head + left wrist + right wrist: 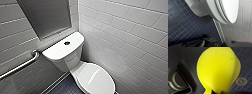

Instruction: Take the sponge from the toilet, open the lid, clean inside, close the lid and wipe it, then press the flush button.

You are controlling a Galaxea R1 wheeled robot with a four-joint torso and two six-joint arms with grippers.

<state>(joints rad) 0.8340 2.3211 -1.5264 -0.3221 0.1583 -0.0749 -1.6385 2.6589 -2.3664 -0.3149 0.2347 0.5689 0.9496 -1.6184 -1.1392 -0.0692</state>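
Head view, lid [96,77] shut, right wrist, sponge [218,69] (drain [241,81] beyond)

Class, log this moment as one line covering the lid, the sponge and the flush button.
lid: closed | sponge: held, pinched, above floor tiles | flush button: nothing touching it

Grips the sponge [218,69] in the right pincer [212,91], pinching one end tight and bulging the rest out close before the wrist. Holds the left pincer [208,41] low, near the floor [183,25], dark wrist hardware angled along it.
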